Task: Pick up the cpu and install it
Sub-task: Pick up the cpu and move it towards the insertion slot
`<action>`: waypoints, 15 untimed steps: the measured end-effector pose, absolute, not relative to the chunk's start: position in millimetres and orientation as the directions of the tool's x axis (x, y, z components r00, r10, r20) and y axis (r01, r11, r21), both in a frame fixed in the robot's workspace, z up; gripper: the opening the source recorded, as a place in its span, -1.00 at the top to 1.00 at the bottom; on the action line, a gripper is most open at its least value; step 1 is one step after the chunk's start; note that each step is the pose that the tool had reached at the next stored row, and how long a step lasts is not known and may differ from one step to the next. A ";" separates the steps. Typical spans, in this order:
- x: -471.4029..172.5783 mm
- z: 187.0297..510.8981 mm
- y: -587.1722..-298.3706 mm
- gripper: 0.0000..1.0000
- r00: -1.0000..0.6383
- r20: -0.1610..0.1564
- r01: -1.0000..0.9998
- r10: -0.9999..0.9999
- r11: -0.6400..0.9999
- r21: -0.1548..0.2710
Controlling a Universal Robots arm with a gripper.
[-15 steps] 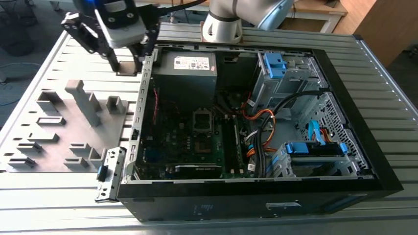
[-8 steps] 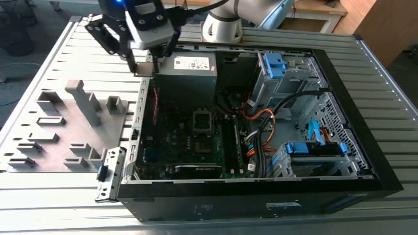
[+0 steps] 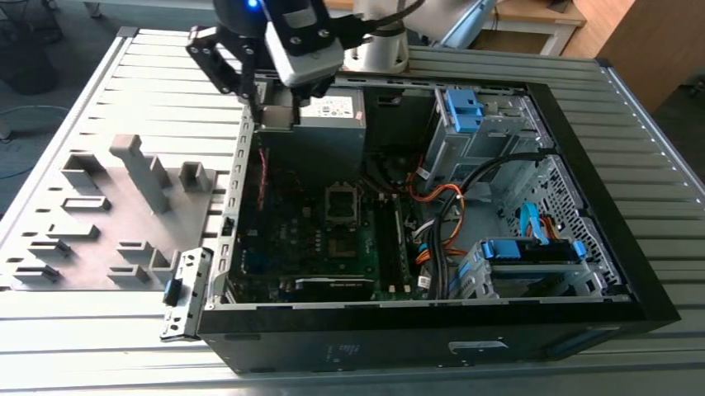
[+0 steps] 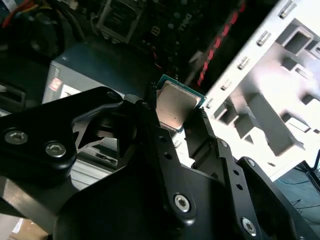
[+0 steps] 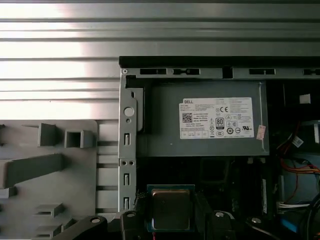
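Note:
The cpu (image 4: 176,104) is a small square chip with a silvery top and a green rim. My gripper (image 4: 175,117) is shut on it, one black finger against each of two opposite edges. In the first wrist view the cpu (image 5: 171,207) hangs between the fingers of the gripper (image 5: 171,216), over the dark inside of the computer case just past the power supply (image 5: 200,120). In the exterior view the gripper (image 3: 260,103) hovers above the case's far corner on the exterior view's left. The silver-framed socket (image 3: 343,203) lies on the motherboard, lower and nearer the case's middle.
A grey fixture plate (image 3: 111,206) with raised blocks lies beside the case on the exterior view's left. The case's metal side wall (image 3: 237,190) stands between them. Orange and black cables (image 3: 441,206) and blue drive brackets (image 3: 529,247) crowd the case's side on the exterior view's right.

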State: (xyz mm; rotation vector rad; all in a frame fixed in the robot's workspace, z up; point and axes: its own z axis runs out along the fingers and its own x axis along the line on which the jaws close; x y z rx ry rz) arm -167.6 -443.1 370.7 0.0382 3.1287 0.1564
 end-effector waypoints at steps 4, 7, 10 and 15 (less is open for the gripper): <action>-150.7 370.7 -443.4 0.06 -1.000 -0.007 0.024 0.025 0.995 0.100; -138.3 370.7 -443.7 0.06 -1.000 -0.007 0.024 0.025 0.995 0.100; -126.3 370.7 -443.9 0.06 -1.000 -0.007 0.024 0.025 0.995 0.100; -106.8 370.6 -444.4 0.06 -1.000 -0.007 0.024 0.025 0.995 0.100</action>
